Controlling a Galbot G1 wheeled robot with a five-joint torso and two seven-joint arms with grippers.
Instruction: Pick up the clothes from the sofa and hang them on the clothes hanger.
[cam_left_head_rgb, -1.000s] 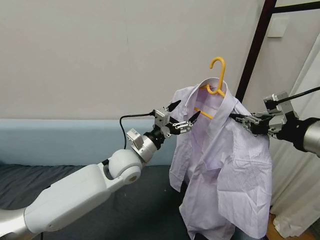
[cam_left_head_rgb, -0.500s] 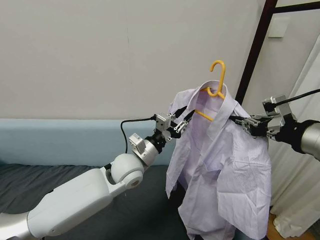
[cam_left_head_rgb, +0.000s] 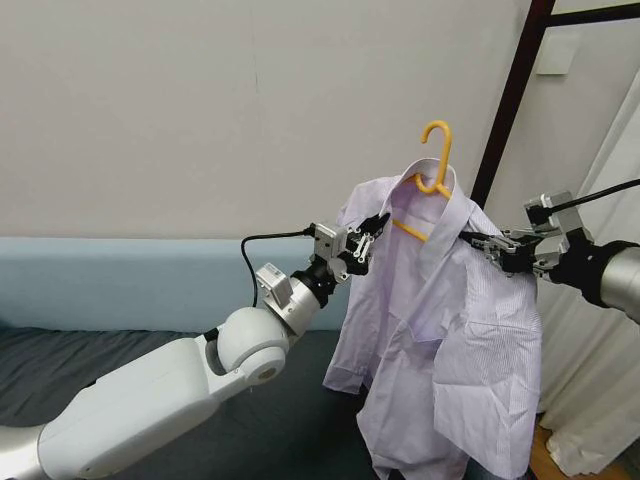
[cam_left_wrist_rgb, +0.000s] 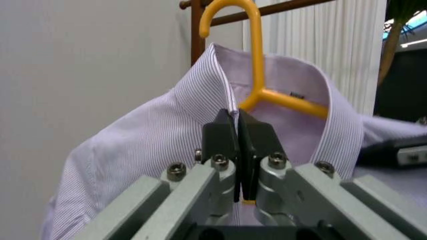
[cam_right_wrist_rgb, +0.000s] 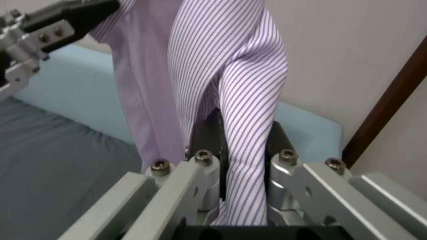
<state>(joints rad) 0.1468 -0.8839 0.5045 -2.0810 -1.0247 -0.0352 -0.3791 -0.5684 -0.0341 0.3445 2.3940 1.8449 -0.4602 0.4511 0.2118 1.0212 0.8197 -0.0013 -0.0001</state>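
Where left gripper (cam_left_head_rgb: 374, 229) gaped before, now pinching shirt (cam_left_head_rgb: 450, 330) front

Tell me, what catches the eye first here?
A pale striped shirt draped on a yellow hanger hangs in mid-air before a bare wall. The left gripper pinches it near the collar, and the right gripper pinches it at the opposite shoulder.

You had a plain off-white wall (cam_left_head_rgb: 150, 100) ahead, a pale blue sofa (cam_left_head_rgb: 100, 285) with a dark grey seat below it, and a dark brown wooden post (cam_left_head_rgb: 510, 100) and white pleated curtain (cam_left_head_rgb: 590, 405) at right.
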